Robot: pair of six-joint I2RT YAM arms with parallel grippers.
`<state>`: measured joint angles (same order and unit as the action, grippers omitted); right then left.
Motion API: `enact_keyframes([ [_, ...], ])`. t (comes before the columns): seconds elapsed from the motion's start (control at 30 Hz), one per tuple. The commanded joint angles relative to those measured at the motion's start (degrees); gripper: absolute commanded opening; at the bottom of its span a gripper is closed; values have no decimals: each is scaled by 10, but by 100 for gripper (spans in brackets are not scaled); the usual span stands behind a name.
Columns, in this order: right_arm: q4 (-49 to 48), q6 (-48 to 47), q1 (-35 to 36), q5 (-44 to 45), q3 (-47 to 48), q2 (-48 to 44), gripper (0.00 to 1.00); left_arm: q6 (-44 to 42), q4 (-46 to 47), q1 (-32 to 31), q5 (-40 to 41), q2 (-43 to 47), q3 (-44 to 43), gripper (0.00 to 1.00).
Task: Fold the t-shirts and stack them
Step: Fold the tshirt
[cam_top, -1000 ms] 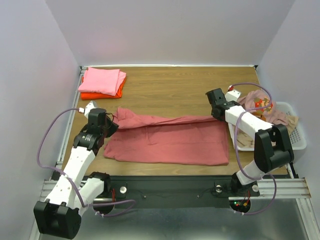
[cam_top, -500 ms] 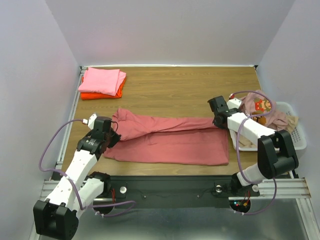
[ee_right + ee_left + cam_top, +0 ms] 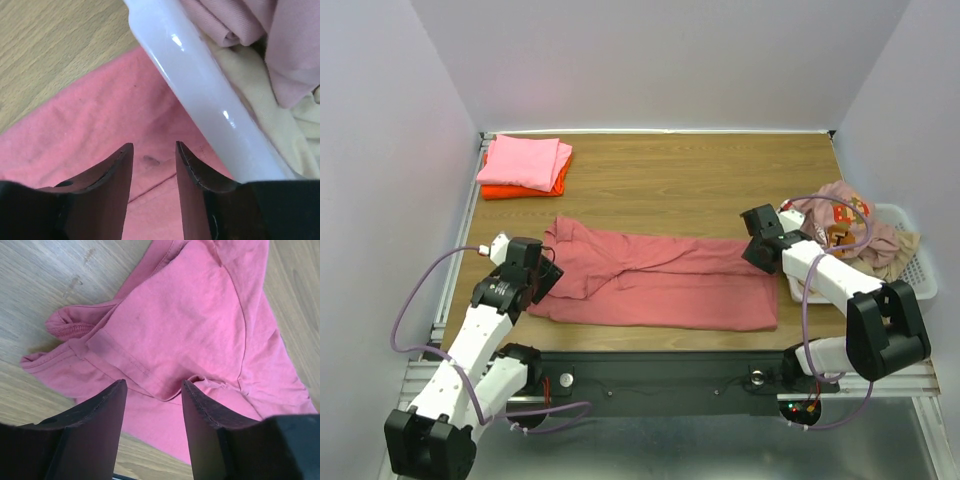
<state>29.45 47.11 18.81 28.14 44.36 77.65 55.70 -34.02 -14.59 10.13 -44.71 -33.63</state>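
- My left gripper [image 3: 152, 387] hangs over the left end of the plain dusty rose-red cloth t-shirt [image 3: 660, 285]. Its jaws are parted with nothing between them, and a sleeve lies just below.
- My right gripper [image 3: 154, 147] is parted a little less and is also empty. It sits above the shirt's right end, just beside the rim of the white plastic mesh basket [image 3: 200, 85].
- The rose-red shirt lies free on the wooden table [image 3: 670, 175], stretched lengthwise between my two arms, with its far edge laid over towards me. I judge that to be one long fold made, though the left end looks rumpled.
- Already done: a folded light pink t-shirt [image 3: 525, 160] sits on a folded bright orange t-shirt [image 3: 520, 190] at the far left corner.
- Left for this shirt, as I read it: tidy the sleeve, fold it across into a compact packet and carry it to that stack.
- The pale pink t-shirt with pixel-character print [image 3: 840, 212] and the beige t-shirt [image 3: 280, 125] are crumpled in the basket, untouched. I judge the task a little under halfway through.
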Motion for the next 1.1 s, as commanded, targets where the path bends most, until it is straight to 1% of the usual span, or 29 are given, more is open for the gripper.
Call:
enact_keyframes([
  [0.0, 4, -5, -3, -10, -5, -17, 50, 9, -19, -3, 26, 22, -17, 61],
  [0.03, 4, -11, -3, -15, -3, -16, 56, 9, -20, -3, 27, 22, -21, 62],
  [0.1, 3, -18, -3, -26, 0, -15, 62, 6, -16, -3, 25, 17, -23, 63],
  [0.13, 3, -22, -2, -33, 3, -14, 68, 2, -6, -3, 22, 9, -25, 63],
  [0.2, 0, -35, 4, -41, 13, -12, 74, -10, 21, -3, 8, -7, -30, 63],
  [0.37, -26, -68, 12, -77, 47, 16, 75, -39, 88, -13, -36, -62, -43, 64],
  [0.4, -31, -72, 14, -83, 52, 22, 76, -42, 110, -20, -40, -86, -47, 64],
  [0.5, -48, -78, 24, -88, 76, 45, 76, -54, 135, -40, -34, -128, -67, 64],
  [0.53, -55, -83, 28, -91, 82, 63, 77, -60, 154, -42, -27, -161, -78, 64],
  [0.6, -61, -85, 30, -97, 91, 82, 78, -71, 180, -42, -18, -197, -85, 66],
  [0.63, -62, -85, 30, -100, 100, 106, 82, -77, 198, -41, -14, -238, -90, 67],
  [0.7, -66, -85, 33, -105, 107, 130, 83, -84, 208, -41, -19, -282, -114, 67],
  [0.73, -69, -87, 39, -109, 110, 147, 85, -89, 215, -41, -20, -324, -121, 67],
  [0.83, -77, -88, 47, -115, 107, 173, 85, -95, 216, -41, -44, -395, -151, 66],
  [0.93, -77, -85, 48, -106, 99, 179, 85, -97, 226, -47, -78, -413, -148, 63],
  [1.03, -78, -77, 48, -100, 89, 176, 85, -85, 226, -76, -65, -389, -130, 63],
  [1.07, -78, -76, 48, -99, 88, 177, 85, -82, 226, -83, -57, -366, -118, 63],
])
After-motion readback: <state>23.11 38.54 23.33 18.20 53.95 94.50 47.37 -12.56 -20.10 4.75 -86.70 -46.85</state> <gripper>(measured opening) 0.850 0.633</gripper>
